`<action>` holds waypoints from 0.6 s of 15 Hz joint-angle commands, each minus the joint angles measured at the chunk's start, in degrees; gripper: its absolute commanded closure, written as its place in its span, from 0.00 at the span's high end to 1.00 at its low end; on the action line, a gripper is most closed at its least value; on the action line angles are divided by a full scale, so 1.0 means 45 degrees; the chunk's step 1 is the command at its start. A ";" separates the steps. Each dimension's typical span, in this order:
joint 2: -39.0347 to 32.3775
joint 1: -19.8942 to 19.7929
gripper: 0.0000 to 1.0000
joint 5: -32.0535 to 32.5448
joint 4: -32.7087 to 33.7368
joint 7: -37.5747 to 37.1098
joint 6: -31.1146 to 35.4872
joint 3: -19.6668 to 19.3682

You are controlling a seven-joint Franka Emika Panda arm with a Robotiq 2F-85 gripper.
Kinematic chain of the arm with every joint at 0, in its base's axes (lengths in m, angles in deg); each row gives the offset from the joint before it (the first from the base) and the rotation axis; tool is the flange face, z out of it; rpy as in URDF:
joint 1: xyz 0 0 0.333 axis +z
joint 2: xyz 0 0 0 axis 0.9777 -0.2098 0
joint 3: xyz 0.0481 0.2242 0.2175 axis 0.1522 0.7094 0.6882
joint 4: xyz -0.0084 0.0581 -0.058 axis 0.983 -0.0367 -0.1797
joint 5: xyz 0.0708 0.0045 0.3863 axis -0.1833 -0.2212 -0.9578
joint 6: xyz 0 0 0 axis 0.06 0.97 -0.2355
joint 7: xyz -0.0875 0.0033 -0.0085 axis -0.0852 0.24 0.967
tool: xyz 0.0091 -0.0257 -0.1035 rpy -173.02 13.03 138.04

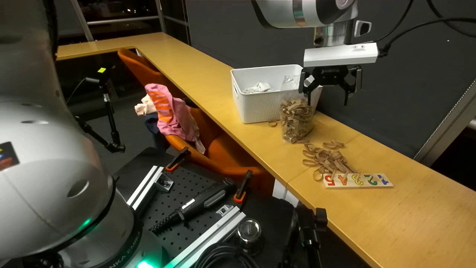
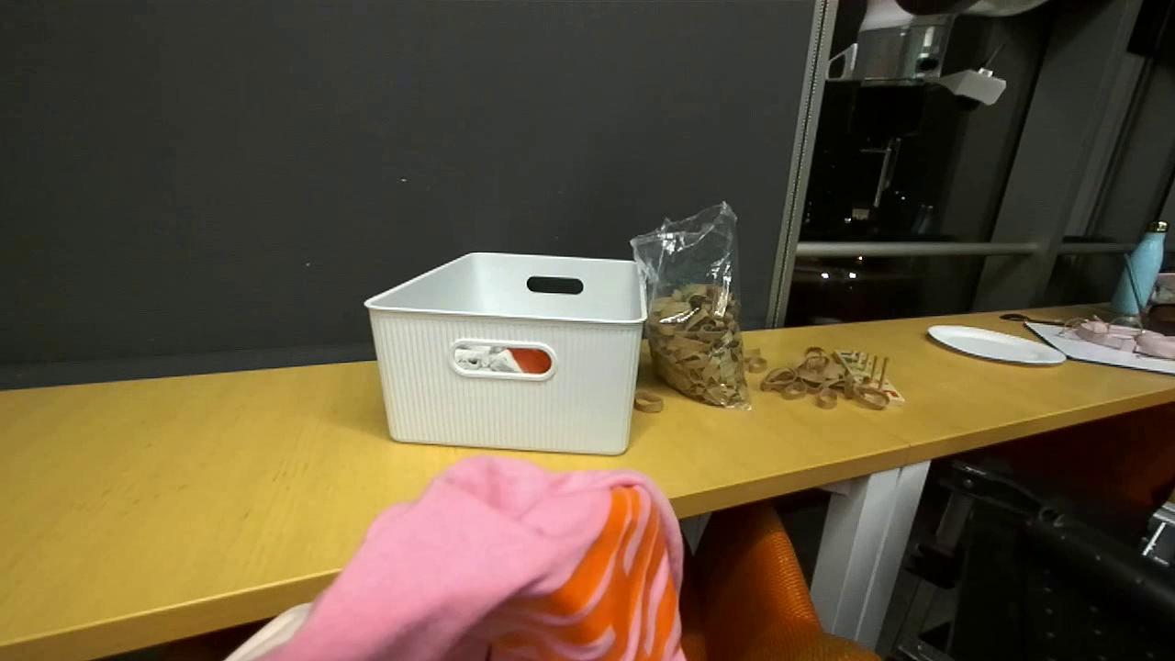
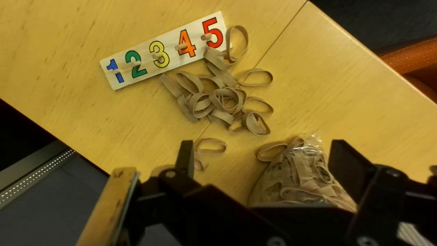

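Brown rubber bands [image 1: 329, 160] lie heaped on the counter [image 1: 409, 212] below me, lapping over the "5" end of a number board [image 3: 165, 53] with pegs [image 3: 181, 46]. Here's my pincer [image 1: 327, 100], hanging above, fingers [image 3: 185, 157] spread wide. Nearest is the clear bag [image 1: 296, 117], packed with more bands, standing on the counter just beside the white basket [image 2: 505, 413]; one finger crosses the bag's outline in an exterior view, and I can't judge the gap. On the wrist view, black linkage [image 3: 307, 222] hides part of that bag. In an exterior view dark window glass [image 2: 927, 202] nearly swallows the pincer, and in both exterior views the top edge cuts off the arm [image 1: 279, 13]. Through the basket's handle slot [image 2: 503, 375] I catch contents [image 2: 528, 361], white and red, too little to name. And a pink cloth [image 2: 496, 542] blocks some of the counter's near edge!
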State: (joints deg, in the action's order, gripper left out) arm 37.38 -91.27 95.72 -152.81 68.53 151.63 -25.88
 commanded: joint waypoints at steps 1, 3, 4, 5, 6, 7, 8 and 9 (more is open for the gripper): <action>-0.1482 -0.0349 1.00 -0.0009 0.1358 0.0040 0.0293 0.0000; -0.2342 -0.0534 1.00 -0.0174 0.2122 0.0218 0.0096 0.0135; -0.2713 -0.0564 1.00 -0.0094 0.2384 0.0209 0.0152 0.0183; -0.3293 -0.0520 1.00 0.0184 0.2702 0.0130 0.0467 0.0205; -0.3704 -0.0528 1.00 0.0323 0.2958 0.0170 0.0640 0.0248; -0.4072 -0.0573 1.00 0.0218 0.3188 0.0202 0.0590 0.0374; -0.4335 -0.0579 1.00 0.0211 0.3253 0.0153 0.0618 0.0455; -0.4613 -0.0535 1.00 0.0289 0.3222 0.0004 0.0686 0.0494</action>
State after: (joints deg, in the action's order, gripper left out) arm 20.95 -92.83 96.24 -141.15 68.65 154.03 -25.11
